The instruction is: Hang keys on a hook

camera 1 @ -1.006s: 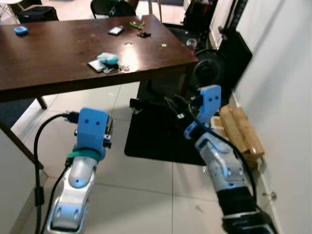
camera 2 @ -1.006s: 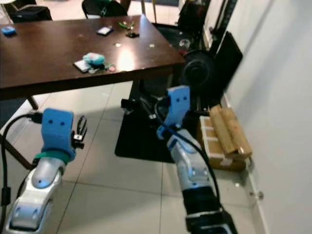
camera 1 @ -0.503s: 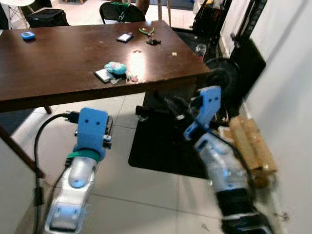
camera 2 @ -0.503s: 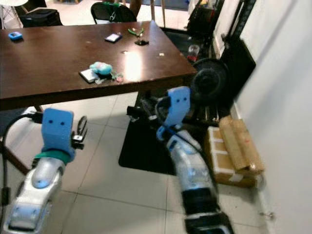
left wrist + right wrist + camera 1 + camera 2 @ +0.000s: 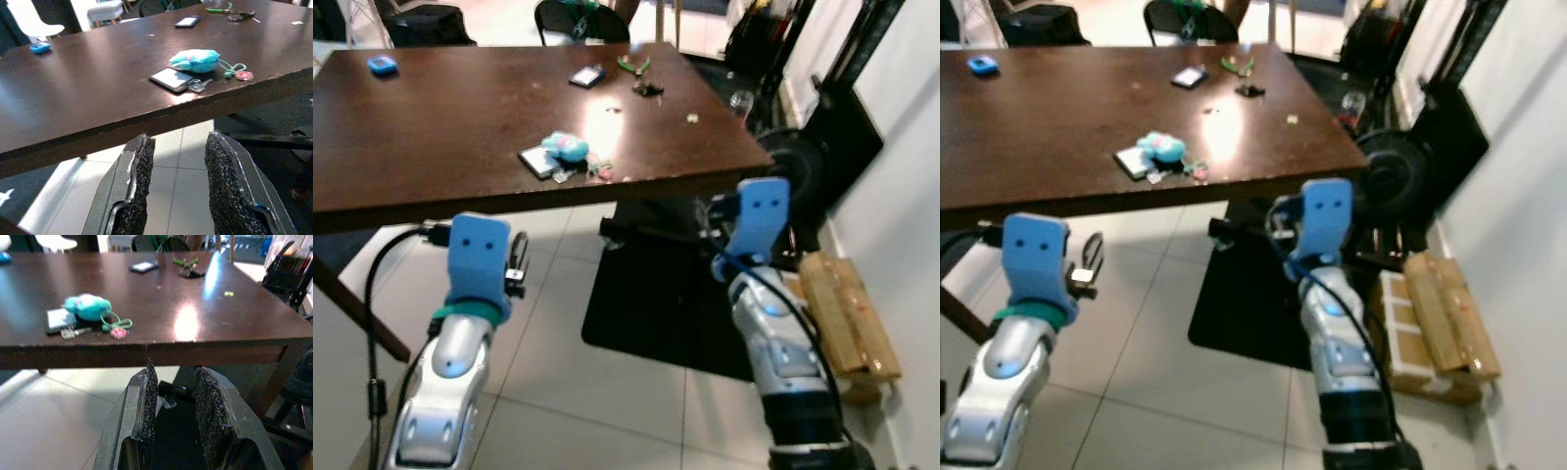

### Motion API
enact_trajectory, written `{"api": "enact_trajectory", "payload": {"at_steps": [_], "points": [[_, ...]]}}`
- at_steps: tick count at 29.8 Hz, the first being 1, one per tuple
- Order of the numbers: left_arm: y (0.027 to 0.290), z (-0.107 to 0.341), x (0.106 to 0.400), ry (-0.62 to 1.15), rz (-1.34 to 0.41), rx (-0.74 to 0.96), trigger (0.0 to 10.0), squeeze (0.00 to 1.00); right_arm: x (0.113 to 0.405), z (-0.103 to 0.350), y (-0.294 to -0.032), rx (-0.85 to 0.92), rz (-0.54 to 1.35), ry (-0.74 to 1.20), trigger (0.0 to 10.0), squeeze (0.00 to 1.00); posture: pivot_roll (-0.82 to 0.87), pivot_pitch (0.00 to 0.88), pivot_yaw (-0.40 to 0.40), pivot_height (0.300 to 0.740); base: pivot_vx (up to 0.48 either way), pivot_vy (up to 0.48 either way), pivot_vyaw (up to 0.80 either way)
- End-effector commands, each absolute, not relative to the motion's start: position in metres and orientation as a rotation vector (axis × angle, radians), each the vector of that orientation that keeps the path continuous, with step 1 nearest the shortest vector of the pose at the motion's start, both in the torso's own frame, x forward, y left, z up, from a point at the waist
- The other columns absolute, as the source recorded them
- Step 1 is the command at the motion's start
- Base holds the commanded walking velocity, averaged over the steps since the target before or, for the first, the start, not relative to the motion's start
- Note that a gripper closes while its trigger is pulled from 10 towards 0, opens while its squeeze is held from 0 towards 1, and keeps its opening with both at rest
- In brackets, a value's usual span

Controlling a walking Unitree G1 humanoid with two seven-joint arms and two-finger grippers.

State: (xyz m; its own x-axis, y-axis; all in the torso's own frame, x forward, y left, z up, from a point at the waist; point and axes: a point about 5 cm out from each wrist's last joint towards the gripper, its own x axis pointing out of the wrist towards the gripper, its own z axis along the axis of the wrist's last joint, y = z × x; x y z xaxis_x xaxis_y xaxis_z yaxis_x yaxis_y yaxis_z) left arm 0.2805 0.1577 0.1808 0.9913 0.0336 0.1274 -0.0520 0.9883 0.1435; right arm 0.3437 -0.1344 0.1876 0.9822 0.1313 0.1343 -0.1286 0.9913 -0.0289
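Observation:
A bunch of keys [image 5: 197, 87] on a teal plush fob [image 5: 195, 59] with a green cord and a small red tag lies near the front edge of the dark wooden table [image 5: 431, 127]. The same keys [image 5: 73, 332] lie beside a grey card. My left gripper [image 5: 178, 142] is open and empty, held above and in front of the table edge, facing the keys. My right gripper [image 5: 173, 367] is also open and empty, just in front of the table edge, to the right of the keys. No hook can be made out.
On the table lie a grey card [image 5: 540, 162], a dark phone [image 5: 586, 75], green pliers [image 5: 631, 66] and a small blue item [image 5: 382, 65]. Under the table lies a black mat [image 5: 675, 304]. A round fan [image 5: 803, 166] and cardboard boxes [image 5: 847, 313] stand by the right wall.
The whole picture has shifted: the camera has come closer to the table, so the keys sit nearer. Both grippers stay open and empty in front of me.

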Motion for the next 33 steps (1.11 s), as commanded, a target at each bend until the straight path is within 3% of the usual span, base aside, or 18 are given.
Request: {"api": "enact_trajectory", "payload": {"at_steps": [1,33], "points": [[0.152,0.177,0.279,-0.112,0.002,0.128,10.0,0.0,0.343,0.185,-0.141,-0.04,0.082,-0.123,10.0,0.0,-0.04,0.072,0.041,0.74,0.345,0.0,0.0],[0.151,0.176,0.281,-0.11,-0.019,0.133,10.0,0.0,0.343,0.182,-0.132,-0.018,0.16,-0.087,10.0,0.0,-0.04,0.065,0.042,0.74,0.329,0.0,0.0]]}}
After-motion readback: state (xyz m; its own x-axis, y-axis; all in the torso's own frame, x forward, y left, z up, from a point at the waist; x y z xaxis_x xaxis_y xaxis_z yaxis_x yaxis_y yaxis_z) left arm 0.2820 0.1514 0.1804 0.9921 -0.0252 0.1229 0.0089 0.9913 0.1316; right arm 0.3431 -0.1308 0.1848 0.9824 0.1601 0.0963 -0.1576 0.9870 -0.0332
